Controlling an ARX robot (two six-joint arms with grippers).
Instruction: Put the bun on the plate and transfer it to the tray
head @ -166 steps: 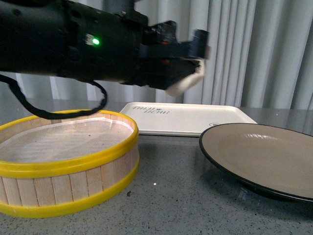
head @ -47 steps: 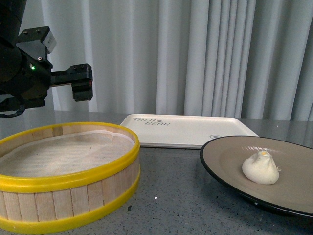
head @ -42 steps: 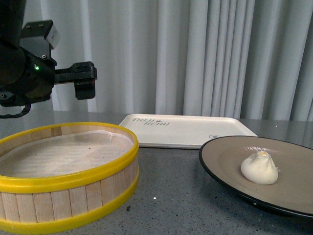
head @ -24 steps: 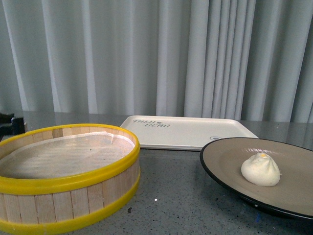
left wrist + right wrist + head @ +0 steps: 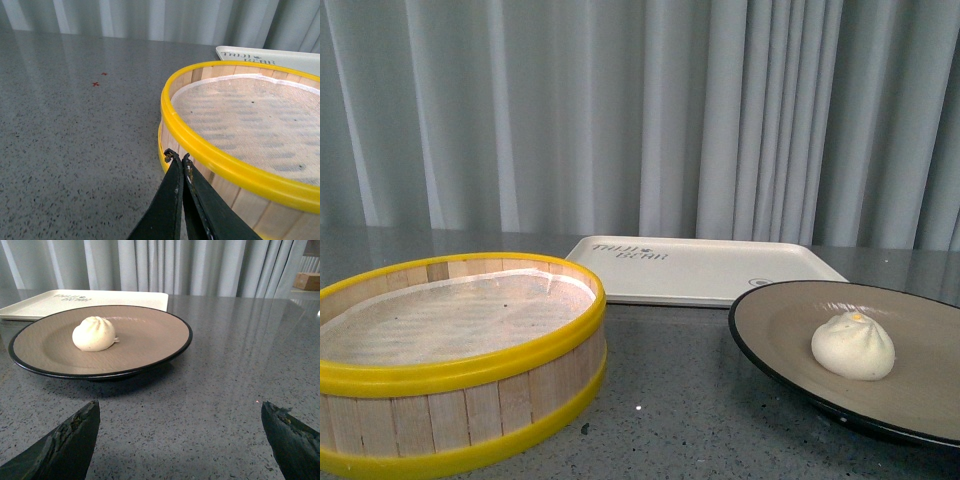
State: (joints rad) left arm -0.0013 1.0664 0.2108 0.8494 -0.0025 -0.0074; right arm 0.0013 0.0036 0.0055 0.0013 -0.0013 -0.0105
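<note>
The pale bun point(image 5: 853, 345) point(image 5: 94, 333) lies on the tan, black-rimmed plate point(image 5: 775, 320) point(image 5: 150, 335) at the front right of the table. Behind the plate sits the cream tray point(image 5: 705, 265) point(image 5: 60, 302) with dark lettering, and nothing lies on it. Neither arm shows in the front view. In the left wrist view my left gripper point(image 5: 178, 158) is shut with nothing in it, its tips just outside the steamer basket's wall. In the right wrist view my right gripper point(image 5: 180, 427) is open and low over the bare table, short of the plate.
A wooden steamer basket point(image 5: 450, 370) point(image 5: 210, 150) with yellow rims and a cloth liner stands at the front left, beside the tray's near corner. Grey curtains hang behind the speckled grey table point(image 5: 680, 410). A small box point(image 5: 309, 281) sits far off.
The left arm, raised at the far left a second ago, has dropped out of the front view. The bun stays on the plate.
</note>
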